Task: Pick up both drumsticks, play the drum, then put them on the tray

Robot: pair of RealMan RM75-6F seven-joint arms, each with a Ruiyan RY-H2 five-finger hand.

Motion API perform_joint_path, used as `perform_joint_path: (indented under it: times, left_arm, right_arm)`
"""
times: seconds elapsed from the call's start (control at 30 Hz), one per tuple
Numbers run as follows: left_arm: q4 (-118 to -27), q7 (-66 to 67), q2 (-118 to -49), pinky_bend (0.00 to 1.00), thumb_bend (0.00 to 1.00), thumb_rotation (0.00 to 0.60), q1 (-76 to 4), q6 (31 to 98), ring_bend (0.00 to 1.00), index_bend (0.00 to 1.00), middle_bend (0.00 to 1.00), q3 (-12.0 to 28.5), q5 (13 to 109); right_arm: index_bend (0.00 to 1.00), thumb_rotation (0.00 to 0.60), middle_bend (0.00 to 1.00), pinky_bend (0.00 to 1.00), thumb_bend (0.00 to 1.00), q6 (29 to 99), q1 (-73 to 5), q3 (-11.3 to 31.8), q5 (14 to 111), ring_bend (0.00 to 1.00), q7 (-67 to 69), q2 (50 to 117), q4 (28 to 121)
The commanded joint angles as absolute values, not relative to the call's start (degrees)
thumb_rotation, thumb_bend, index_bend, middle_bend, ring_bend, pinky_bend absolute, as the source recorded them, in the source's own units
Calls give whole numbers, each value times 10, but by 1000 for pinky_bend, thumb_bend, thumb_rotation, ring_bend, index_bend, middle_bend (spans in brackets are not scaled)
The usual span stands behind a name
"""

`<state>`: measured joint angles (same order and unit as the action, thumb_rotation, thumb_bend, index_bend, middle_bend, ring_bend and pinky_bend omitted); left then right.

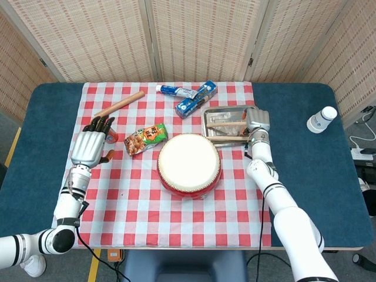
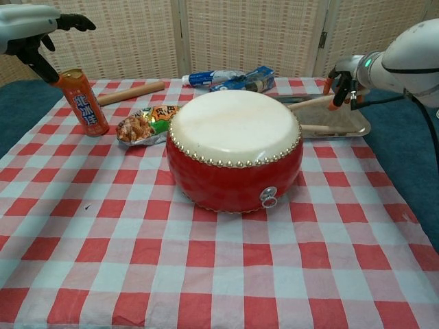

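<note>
The red drum (image 1: 189, 164) (image 2: 234, 147) with its white skin stands mid-table. Behind it to the right is the metal tray (image 1: 208, 116) (image 2: 350, 110). One drumstick (image 1: 230, 139) (image 2: 328, 128) lies along the tray's near side. My right hand (image 1: 257, 120) (image 2: 342, 75) is low over the tray's right end and grips the second drumstick (image 1: 225, 124) (image 2: 310, 103), which lies almost flat over the tray and points left. My left hand (image 1: 88, 145) (image 2: 33, 26) hovers at the far left beside a red can (image 1: 111, 138) (image 2: 82, 102), fingers apart, holding nothing.
A snack bag (image 1: 145, 138) lies left of the drum. A wooden rolling pin (image 1: 120, 104), a toothpaste tube (image 1: 176, 90) and a blue box (image 1: 197, 98) lie at the back. A white bottle (image 1: 321, 120) stands on the blue table at the right.
</note>
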<state>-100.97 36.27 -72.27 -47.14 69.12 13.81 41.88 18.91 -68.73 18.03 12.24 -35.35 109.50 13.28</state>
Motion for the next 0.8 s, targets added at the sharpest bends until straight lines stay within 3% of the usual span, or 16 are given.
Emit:
perform_joint_path:
  times: [0.03,0.27,0.37,0.47,0.7,0.8]
  left_arm:
    - [-1009,362,-722,206,314,600,-470,692,0,0,0,138,421]
    - [-1003,355,-717,206,313,600,-466,686,0,0,0,136,426]
    - [-996,338,-716,206,314,600,-458,690,0,0,0,138,436]
    - [-992,309,-711,207,315,600,-449,684,0,0,0,143,437]
    - [-976,243,-688,209,316,600,-417,679,0,0,0,145,463]
    - [-971,217,-679,208,316,600,-398,687,0,0,0,139,482]
  right_arm:
    - [62,600,323,453,107,177,-690,199,129,260,-357,1095,124]
    - [5,600,290,406,33,164,-679,224,156,218,-341,1065,145]
    - [12,600,278,399,29,176,-668,234,187,206,-305,1028,194]
    - [63,600,277,395,29,226,-636,235,254,205,-260,965,307]
    - [106,600,277,373,50,443,-471,218,450,209,-164,747,738]
    - [110,600,276,352,53,498,-414,202,505,202,-140,681,844]
